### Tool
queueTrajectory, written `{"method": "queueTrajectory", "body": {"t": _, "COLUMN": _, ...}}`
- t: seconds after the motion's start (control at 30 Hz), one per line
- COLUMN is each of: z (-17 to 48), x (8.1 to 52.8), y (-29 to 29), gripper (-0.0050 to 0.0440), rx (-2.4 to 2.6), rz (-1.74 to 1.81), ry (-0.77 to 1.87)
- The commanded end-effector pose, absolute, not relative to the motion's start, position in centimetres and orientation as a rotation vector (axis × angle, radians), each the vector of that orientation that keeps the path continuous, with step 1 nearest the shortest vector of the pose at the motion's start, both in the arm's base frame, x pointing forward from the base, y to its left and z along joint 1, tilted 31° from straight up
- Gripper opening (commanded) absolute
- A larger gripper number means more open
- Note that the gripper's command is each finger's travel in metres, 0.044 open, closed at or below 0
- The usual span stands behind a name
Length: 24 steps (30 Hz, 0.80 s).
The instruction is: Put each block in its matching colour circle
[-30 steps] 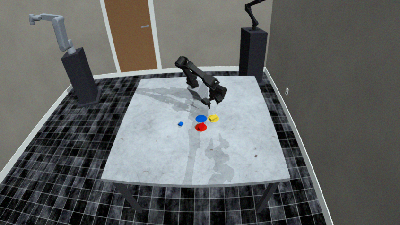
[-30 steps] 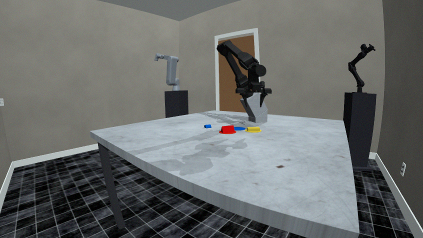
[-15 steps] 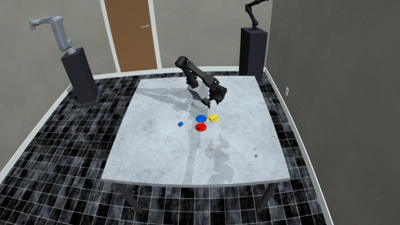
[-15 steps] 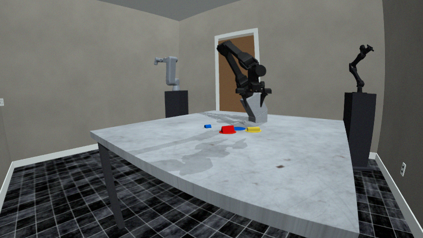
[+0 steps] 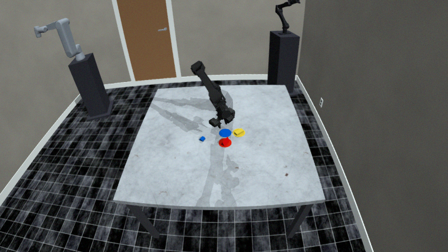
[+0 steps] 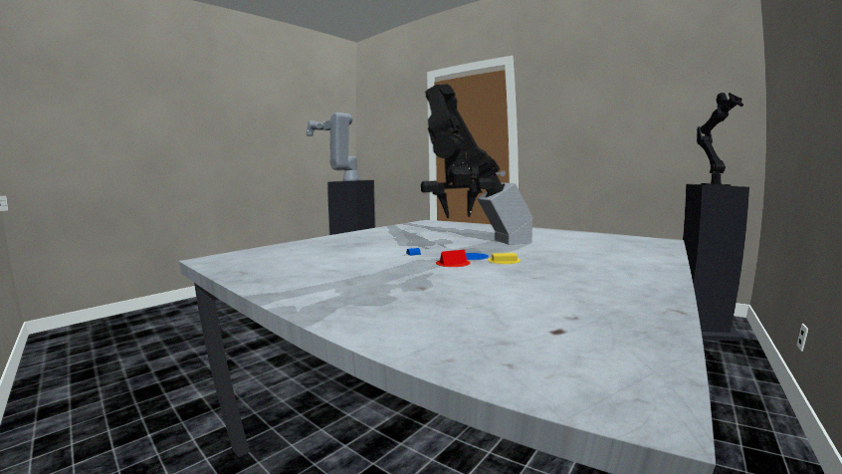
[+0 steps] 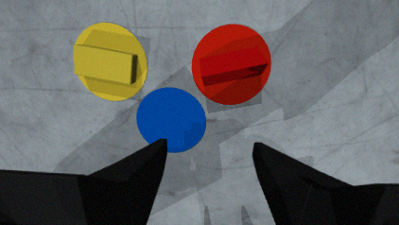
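Observation:
My gripper (image 5: 216, 123) (image 6: 458, 212) (image 7: 210, 147) is open and empty, hanging above the table just behind the blue circle (image 5: 224, 133) (image 6: 477, 256) (image 7: 171, 118), which has nothing on it. A small blue block (image 5: 202, 138) (image 6: 413, 251) lies on the bare table to the left of the circles and does not show in the wrist view. A red block (image 5: 223, 142) (image 6: 452, 257) (image 7: 232, 66) lies on the red circle (image 5: 228, 143) (image 6: 453, 264) (image 7: 232, 96). A yellow block (image 5: 239, 133) (image 6: 504, 257) (image 7: 105, 64) lies on the yellow circle (image 5: 243, 133) (image 6: 504, 261) (image 7: 101, 92).
The grey marble table (image 5: 250, 175) (image 6: 529, 330) holds my arm's grey base (image 6: 507, 215) at the back. Two other arms stand on dark pedestals (image 5: 90, 84) (image 5: 283, 57) on the floor beyond the table.

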<state>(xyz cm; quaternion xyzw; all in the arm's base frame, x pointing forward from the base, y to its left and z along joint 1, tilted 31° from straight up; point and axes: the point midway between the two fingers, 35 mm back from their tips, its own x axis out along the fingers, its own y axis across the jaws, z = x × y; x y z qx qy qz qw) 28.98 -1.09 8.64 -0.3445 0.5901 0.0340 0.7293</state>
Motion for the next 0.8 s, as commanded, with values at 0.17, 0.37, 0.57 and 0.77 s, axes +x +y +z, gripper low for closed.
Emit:
{"method": "queueTrajectory", "body": {"t": 0.17, "z": 12.5, "x": 28.4, "y": -8.3, "gripper": 0.0265, "rx": -0.875, "rz": 0.172, "ry": 1.253}}
{"method": "queueTrajectory", "body": {"t": 0.37, "z": 14.9, "x": 26.3, "y": -13.3, "gripper": 0.0265, "rx": -0.999, "rz": 0.2, "ry": 1.239}}
{"method": "queueTrajectory", "body": {"t": 0.57, "z": 15.5, "x": 25.2, "y": -14.8, "gripper": 0.0265, "rx": -1.052, "rz": 0.213, "ry": 1.24}}
{"method": "queueTrajectory", "body": {"t": 0.77, "z": 11.1, "x": 26.7, "y": -16.3, "gripper": 0.0265, "rx": -1.039, "rz": 0.239, "ry": 1.266}}
